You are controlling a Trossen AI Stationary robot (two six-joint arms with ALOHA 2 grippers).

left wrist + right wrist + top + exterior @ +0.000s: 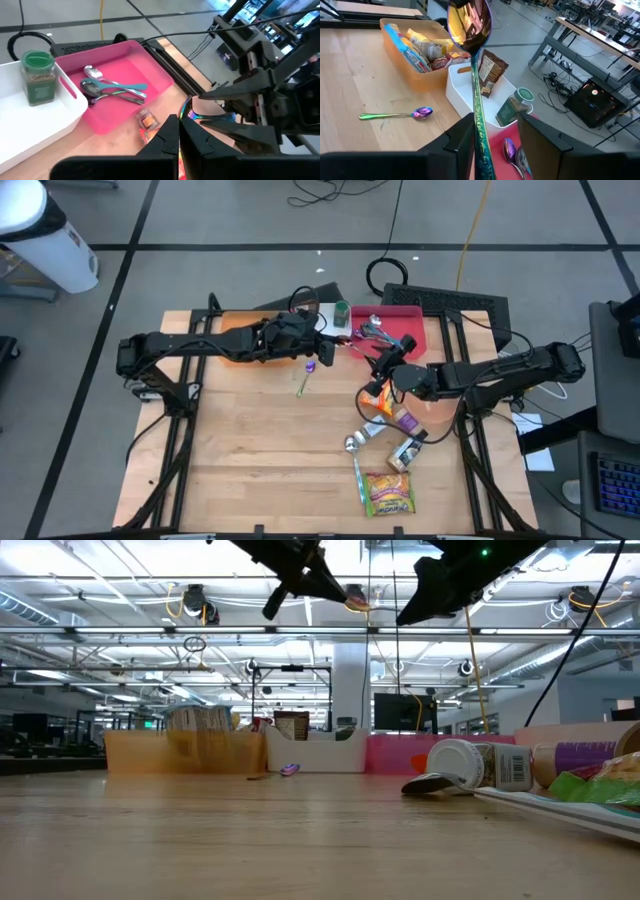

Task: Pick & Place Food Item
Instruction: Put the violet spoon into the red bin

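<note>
Right claw (383, 370) hangs high over the table (250, 450) with the handle of an iridescent spoon (470, 25) running through it; we cannot tell whether it grips the handle or merely brackets it. Facing it, just beyond the spoon's bowl, the left claw (179, 122) has its fingers pressed together, and we cannot make out whether it pinches the bowl's tip. Below our claw and toward the table's front edge lie two small bottles (405, 450), a silver spoon (353, 445) and the food packet (390, 495), which sits close to that edge. Behind the claw stands the pink tray (135, 65); past the left claw, the white bin (460, 92) and the orange bin (420, 75) line the back edge. A purple-bowled spoon (395, 115) lies under the left claw; in front of it we see bare wood
</note>
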